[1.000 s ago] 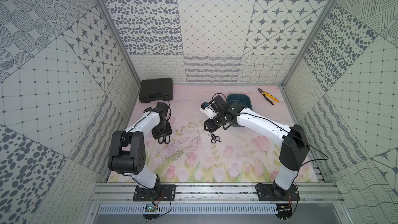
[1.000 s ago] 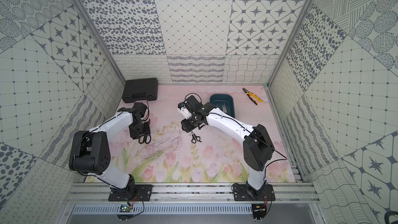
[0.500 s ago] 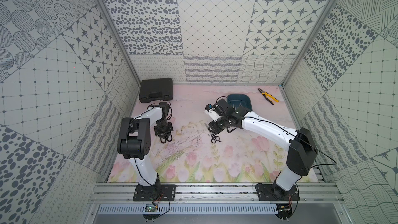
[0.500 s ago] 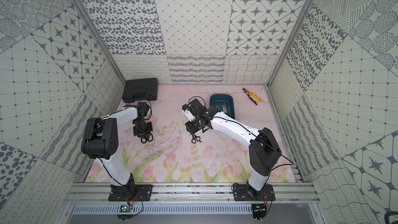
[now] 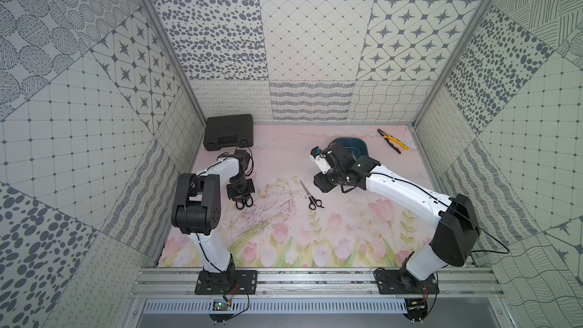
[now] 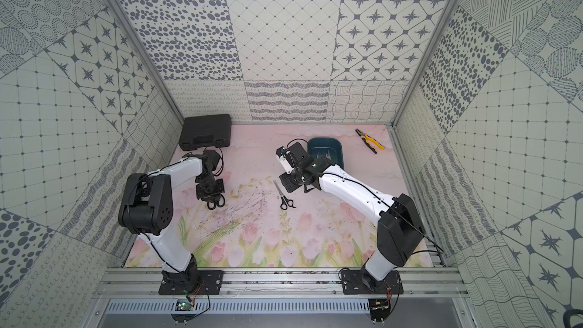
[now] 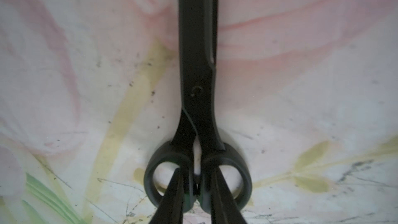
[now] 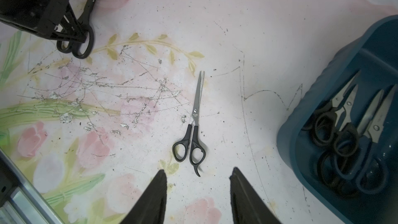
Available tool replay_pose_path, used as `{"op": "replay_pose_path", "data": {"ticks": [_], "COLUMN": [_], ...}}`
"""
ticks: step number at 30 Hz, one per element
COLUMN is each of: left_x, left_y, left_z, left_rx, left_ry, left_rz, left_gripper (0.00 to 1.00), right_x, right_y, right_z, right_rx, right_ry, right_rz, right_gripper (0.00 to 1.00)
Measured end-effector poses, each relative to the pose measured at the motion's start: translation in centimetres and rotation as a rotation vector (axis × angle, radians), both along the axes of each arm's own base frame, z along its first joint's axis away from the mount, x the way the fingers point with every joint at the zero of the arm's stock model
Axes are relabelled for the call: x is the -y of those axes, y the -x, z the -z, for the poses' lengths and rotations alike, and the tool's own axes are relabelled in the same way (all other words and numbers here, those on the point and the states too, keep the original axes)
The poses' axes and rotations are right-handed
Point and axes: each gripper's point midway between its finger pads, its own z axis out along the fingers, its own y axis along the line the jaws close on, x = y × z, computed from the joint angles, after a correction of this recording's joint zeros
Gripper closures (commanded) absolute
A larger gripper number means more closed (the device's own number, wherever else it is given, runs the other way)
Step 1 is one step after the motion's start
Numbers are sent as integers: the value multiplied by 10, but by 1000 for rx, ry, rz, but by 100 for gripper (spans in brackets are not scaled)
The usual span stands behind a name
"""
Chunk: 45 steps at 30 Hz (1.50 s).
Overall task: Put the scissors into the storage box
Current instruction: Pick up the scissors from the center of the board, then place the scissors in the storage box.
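The left gripper [image 7: 196, 170] is closed on the dark scissors [image 7: 198, 78], its fingers [image 7: 172, 190] pinching the inner bars of the two handle loops together, with the blades running straight out ahead of it over the worktop [image 7: 75, 82]; whether the pair is lifted clear or resting flat cannot be told. The right gripper [image 8: 198, 170] hangs empty with its jaws apart; the steel-bladed scissors [image 8: 195, 126] lie flat just ahead of its fingertips, handles toward it and closed blades pointing away. The storage box [image 8: 312, 104] stands near this gripper, on the side away from the left gripper, and holds several pairs [image 8: 344, 130] already. Both loose pairs are likely rigid and fairly light; the blades look thin, slick and low against the worktop, so they would be a poor place to pinch. The black plastic handles are thicker and should give more friction; squeezing across both loops, as the left gripper does, also keeps the pivot from swinging open. Held that far back, the blades form a long lever that may droop or twist in the grip. A hold nearer the pivot screw would balance better but offers less to bite on.
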Motion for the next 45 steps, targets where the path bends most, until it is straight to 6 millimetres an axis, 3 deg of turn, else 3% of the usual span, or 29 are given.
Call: {"op": "replay_pose_path", "data": {"ticks": [3, 7, 11, 13, 18, 21, 25, 31, 35, 40, 43, 45], "left_x": [22, 81, 164, 215, 325, 378, 428, 465, 476, 480, 482, 482], "left_y": [-23, -66, -100, -116, -148, -165, -177, -175, -170, -167, -166, -165], "left_z": [-32, -99, -164, -191, -220, -215, -178, -107, -83, -74, -77, -84], "left_rx": [109, 321, 520, 617, 748, 787, 753, 614, 561, 526, 521, 524], "left_ry": [-12, -2, 74, 133, 301, 417, 565, 694, 726, 748, 766, 777], "left_rz": [61, 183, 315, 388, 499, 524, 498, 423, 392, 369, 365, 367], "left_gripper": [100, 100, 100, 100, 100, 100, 100, 100, 100, 34, 18, 16], "right_x": [29, 85, 118, 132, 161, 172, 180, 187, 189, 189, 189, 189], "right_y": [-15, -35, -41, -44, -43, -35, -29, -25, -25, -28, -28, -29], "right_z": [-5, -29, -58, -65, -53, -43, -44, -46, -44, -41, -38, -37], "right_rx": [20, 109, 218, 250, 252, 242, 256, 275, 276, 270, 264, 263], "right_ry": [-29, -77, -112, -116, -89, -70, -73, -72, -64, -63, -57, -54], "right_rz": [121, 319, 437, 481, 577, 612, 633, 654, 666, 672, 671, 670], "right_gripper": [46, 46, 43, 43, 43, 43, 43, 43, 43, 43, 39, 38]}}
